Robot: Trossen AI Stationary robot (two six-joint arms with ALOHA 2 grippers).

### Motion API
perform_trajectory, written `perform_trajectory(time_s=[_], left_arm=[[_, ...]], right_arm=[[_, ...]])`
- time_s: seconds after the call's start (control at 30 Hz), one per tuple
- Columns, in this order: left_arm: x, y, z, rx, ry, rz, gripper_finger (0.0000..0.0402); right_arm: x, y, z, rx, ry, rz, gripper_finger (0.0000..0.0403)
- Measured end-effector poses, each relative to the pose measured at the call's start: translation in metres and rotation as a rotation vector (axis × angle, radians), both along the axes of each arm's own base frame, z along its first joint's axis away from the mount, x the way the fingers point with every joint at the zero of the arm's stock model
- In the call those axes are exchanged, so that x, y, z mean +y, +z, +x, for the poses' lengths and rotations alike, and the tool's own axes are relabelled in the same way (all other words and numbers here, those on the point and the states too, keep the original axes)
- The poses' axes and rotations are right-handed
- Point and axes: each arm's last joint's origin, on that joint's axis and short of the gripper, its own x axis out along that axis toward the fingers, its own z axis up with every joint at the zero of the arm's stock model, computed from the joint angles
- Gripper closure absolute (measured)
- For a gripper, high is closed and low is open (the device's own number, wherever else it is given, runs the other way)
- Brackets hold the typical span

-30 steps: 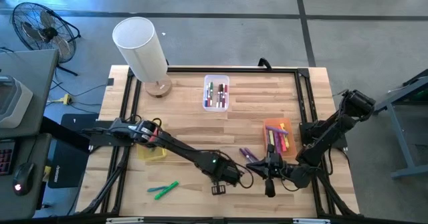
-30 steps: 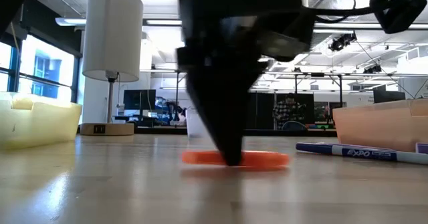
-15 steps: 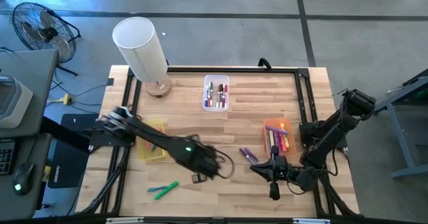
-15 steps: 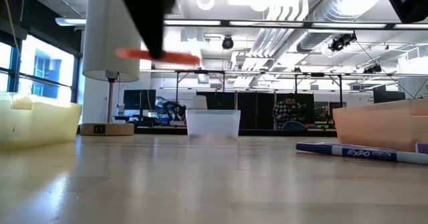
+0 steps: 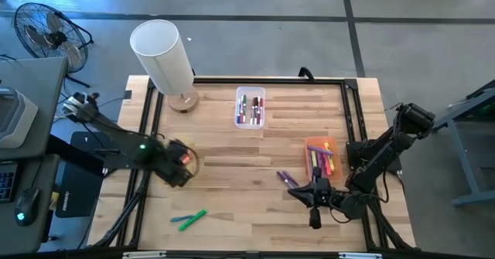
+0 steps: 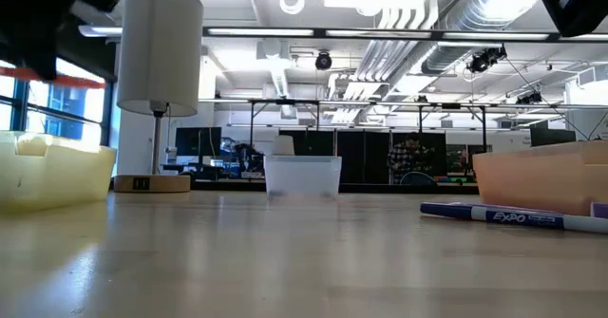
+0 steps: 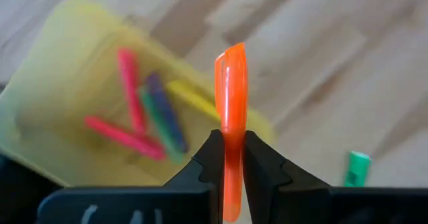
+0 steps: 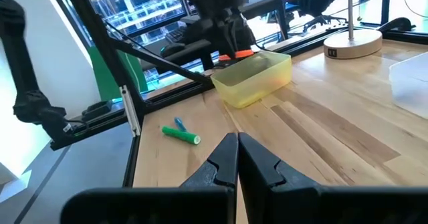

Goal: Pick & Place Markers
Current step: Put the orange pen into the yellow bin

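**Q:** While hanging over the yellow bin [image 5: 172, 174], gripping what, and how?

**A:** Left gripper [image 7: 227, 158] clamped tight on an orange marker [image 7: 231, 117], pinched near mid-barrel, about half its length jutting to each side of the fingertips. Below, inside that bin: pink, green, purple and yellow markers [image 7: 144, 117]. Right gripper [image 8: 231, 158] near the table's front right, fingers pressed together, nothing between them.

**Q:** Likely handling?

**A:** Probably light, rigid, smooth plastic; round, so apt to roll or swivel in a pinch. Best taken mid-barrel, across the width. Off-centre hold could let it pivot.

**Q:** Other markers?

**A:** More in the clear bin [image 5: 250, 108] and orange bin [image 5: 321, 157]; green and blue ones [image 5: 189, 218] loose at front left, purple ones [image 5: 287, 178] beside the orange bin.

**Q:** Readable writing?

**A:** "EXPO" on a blue marker [image 6: 513, 217] lying flat, low view. Nothing else legible.
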Motion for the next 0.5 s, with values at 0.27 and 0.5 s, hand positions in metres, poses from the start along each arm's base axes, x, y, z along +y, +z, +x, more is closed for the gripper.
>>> perform_trajectory(time_s=[0.27,0.5], left_arm=[[0.024,-0.054,-0.046,-0.019,0.211,-0.033,0.0375],[0.027,-0.063,-0.047,-0.074,0.192,-0.001,0.0332]], right_arm=[[-0.006,0.0,0.007,0.001,-0.023,0.005,0.0402],[-0.012,0.0,0.013,0.008,-0.016,0.009,0.0402]])
